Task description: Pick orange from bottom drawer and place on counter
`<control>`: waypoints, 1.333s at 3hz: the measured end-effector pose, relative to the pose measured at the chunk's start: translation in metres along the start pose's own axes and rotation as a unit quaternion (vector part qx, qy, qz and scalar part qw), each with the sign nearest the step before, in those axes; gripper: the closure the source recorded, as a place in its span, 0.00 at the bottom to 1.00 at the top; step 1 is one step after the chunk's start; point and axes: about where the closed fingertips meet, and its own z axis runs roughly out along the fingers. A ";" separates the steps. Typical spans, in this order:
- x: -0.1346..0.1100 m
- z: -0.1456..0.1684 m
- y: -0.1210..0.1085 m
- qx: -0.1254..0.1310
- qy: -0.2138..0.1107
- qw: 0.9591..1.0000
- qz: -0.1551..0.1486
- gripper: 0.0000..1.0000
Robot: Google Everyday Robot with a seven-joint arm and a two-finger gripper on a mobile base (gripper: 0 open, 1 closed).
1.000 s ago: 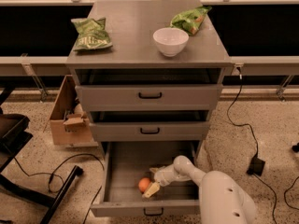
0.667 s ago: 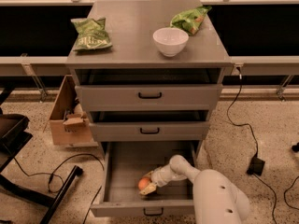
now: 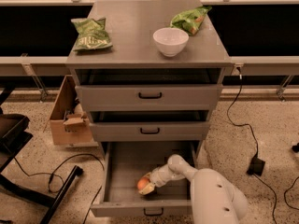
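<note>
Pale fingers [image 3: 151,189] of the gripper [image 3: 145,184] pinch the orange [image 3: 141,184] between them, down in the open bottom drawer [image 3: 125,166] (towards its front, near the middle). Up on the counter [image 3: 135,29] stands a white bowl [image 3: 170,41].

Orange [image 3: 141,184] down in the open bottom drawer [image 3: 122,164].
Small and round, it lies near the drawer's front, just left of middle, with the gripper [image 3: 147,185] right against it; the flat grey counter [image 3: 133,29] sits above.
</note>
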 end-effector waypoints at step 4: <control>-0.107 -0.261 0.018 0.192 -0.056 0.979 0.027 1.00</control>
